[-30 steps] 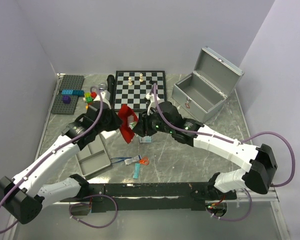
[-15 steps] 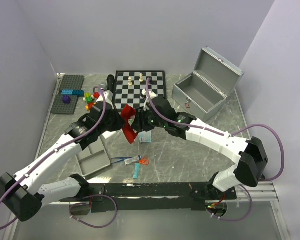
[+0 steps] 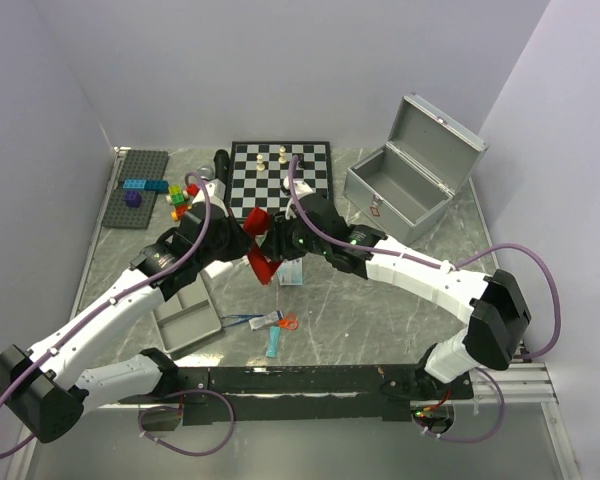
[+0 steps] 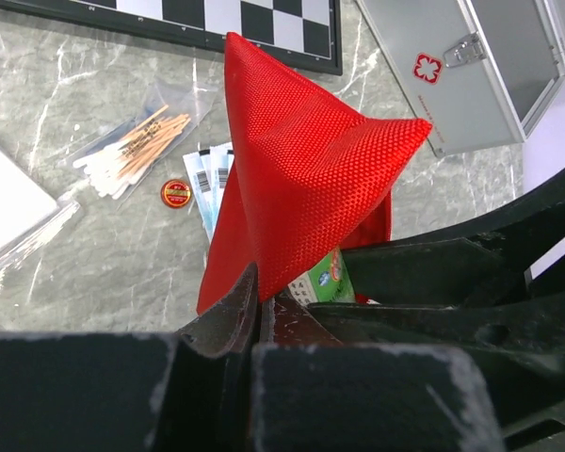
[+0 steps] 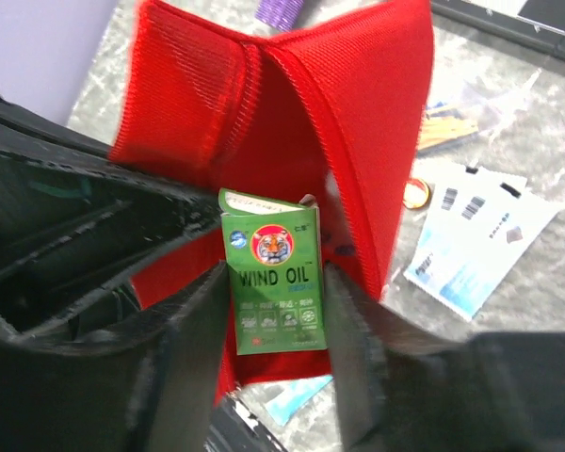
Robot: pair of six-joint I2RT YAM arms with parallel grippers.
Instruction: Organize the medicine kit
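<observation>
Twice clamped above the middle of the marble tabletop (image 3: 380,320). At right gripper (image 5: 275,318): closed on green Wind Oil box (image 5: 275,278), label up, squeezed across its two side faces so as to go in end-first. At left gripper (image 4: 259,287): pinched tight on one lip of red pouch (image 4: 311,160), raising it off the marble and holding the mouth agape toward 3 o'clock, that is, toward the box. Seen from the right wrist with red fabric at 9, 12 and 3 o'clock around the box; judged at the mouth or partly entered, not yet let go. Calls for a taut lip; otherwise likely to catch on the folded fabric at 9 o'clock. Lying loose under the pouch: barcoded sachets (image 4: 210,184), small red tin (image 4: 176,193), bagged cotton swabs (image 4: 132,151), presumably next for packing. Farther out, overhead: chessboard (image 3: 280,172) at 12 o'clock, open metal case (image 3: 395,195) at 2 o'clock, grey tray (image 3: 185,318) at 8 o'clock, orange-handled item (image 3: 288,323) at 6 o'clock, too small to name.
</observation>
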